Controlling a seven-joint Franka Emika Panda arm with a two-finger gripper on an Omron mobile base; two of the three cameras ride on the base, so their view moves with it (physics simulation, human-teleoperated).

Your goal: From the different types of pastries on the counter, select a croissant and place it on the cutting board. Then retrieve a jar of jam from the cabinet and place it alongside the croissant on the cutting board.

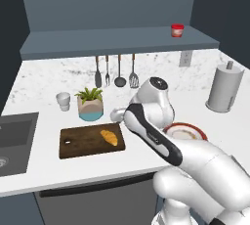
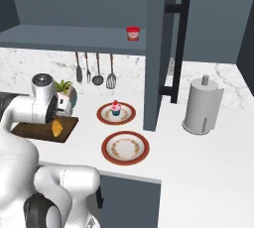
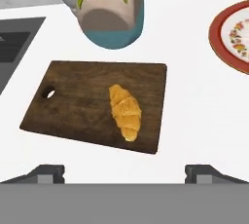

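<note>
One step done: the small golden-yellow crescent croissant (image 3: 125,112) lies on the dark brown rectangular wooden cutting board (image 3: 78,106), toward the end away from the board's small hole.
Croissant axis: in the hand view it runs roughly up and down the picture, slightly slanted, across the board's short side.
Gripper: the two-finger gripper (image 3: 124,173) hovers above the near edge of the board, empty; its two dark tips stand far apart at the bottom of the hand view, nothing between them.
Jar of jam: the small squat red jar with a whitish band (image 1: 177,30) stands on the open shelf ledge of the dark blue-grey cabinet (image 1: 122,40), toward its right end.
Key relation: the jar sits high and off to the right of the hand, well apart from it, while the hand points down at the board; I judge the next move needs a lift and a swing up to the shelf.
Free spot: bare board lies between the croissant and the hole, room for the jar.
Nearby: a potted green plant (image 3: 111,9) stands just behind the board on the white marbled counter (image 3: 194,96); the pink-frosted cupcake (image 2: 115,107) rests on a round orange-rimmed plate (image 2: 104,115).
</note>
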